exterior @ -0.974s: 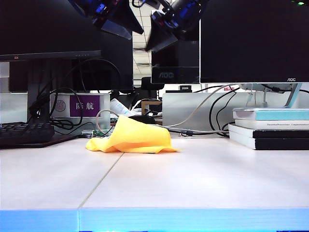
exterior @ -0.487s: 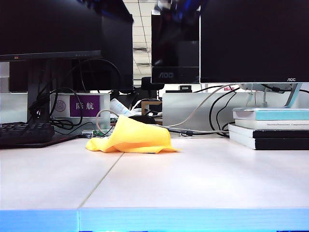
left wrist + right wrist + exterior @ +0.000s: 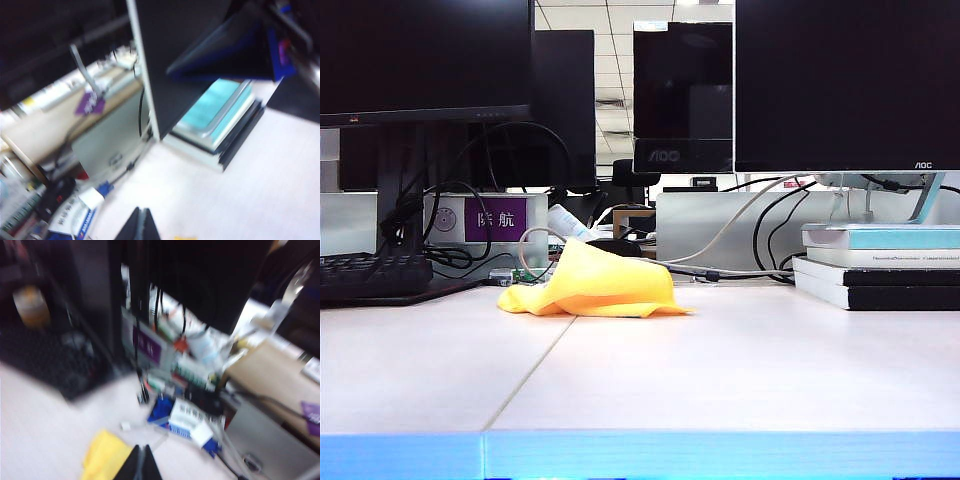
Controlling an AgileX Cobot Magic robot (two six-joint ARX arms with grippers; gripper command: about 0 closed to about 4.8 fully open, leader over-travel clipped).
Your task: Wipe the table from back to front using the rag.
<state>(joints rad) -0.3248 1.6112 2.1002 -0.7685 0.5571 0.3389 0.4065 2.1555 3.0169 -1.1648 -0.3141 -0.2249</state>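
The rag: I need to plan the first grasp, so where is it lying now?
In the exterior view the rag lies bunched on the table, left of centre toward the back, between the keyboard and the stacked books.

The rag (image 3: 590, 283) looks like soft matt yellow cloth, lying crumpled on the smooth, faintly sheened off-white table (image 3: 720, 370).

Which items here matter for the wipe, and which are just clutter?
Job:
- rag, crumpled at the back of the table
- left gripper and right gripper, jaws shut, above the table

Clutter:
- stacked books
- keyboard
- monitors
- cables
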